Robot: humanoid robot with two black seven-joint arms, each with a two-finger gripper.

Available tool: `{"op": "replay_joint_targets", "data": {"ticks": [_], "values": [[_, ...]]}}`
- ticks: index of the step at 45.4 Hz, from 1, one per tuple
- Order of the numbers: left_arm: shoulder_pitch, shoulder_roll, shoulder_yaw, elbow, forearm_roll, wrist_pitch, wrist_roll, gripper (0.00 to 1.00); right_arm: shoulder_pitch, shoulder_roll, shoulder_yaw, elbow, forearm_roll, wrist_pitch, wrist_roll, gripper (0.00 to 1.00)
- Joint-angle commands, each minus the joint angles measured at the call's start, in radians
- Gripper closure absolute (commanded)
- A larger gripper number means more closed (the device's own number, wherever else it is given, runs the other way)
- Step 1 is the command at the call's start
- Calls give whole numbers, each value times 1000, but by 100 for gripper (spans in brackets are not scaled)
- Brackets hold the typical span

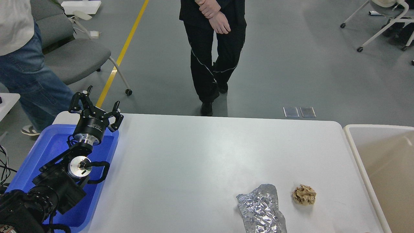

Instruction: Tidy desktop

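Observation:
The white desktop (194,155) fills the middle of the head view. A crumpled sheet of silver foil (261,209) lies near its front edge, right of centre. A small ball of crumpled brown paper (304,194) lies just right of the foil, apart from it. My left gripper (94,101) is open and empty, raised over the far end of the blue tray (48,145) at the desktop's left side, far from the foil and paper. My right gripper is out of view.
A beige rimmed bin (381,168) stands off the desktop's right edge. A person in black (212,48) stands just beyond the far edge. Another person in jeans (22,71) and a grey chair (76,58) are at the far left.

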Motion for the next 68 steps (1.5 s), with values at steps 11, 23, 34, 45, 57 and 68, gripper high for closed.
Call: {"op": "replay_joint_targets", "data": {"ticks": [11,23,34,45,57,68], "values": [[0,0,-2,0,0,0,0,0,5,-16,-5,0,-9,-7,24,100],[0,0,0,0,0,0,0,0,10,-33,1,8,-8,-7,24,100],[0,0,0,0,0,0,0,0,146,-167,6,97,-20,53,78,100],[0,0,0,-2,0,0,0,0,378,-309,15,138,-64,208,245,100],[0,0,0,0,0,0,0,0,711,-344,34,158,-72,516,308,100],[0,0,0,0,0,0,0,0,975,-312,43,175,-61,659,312,100]]}}
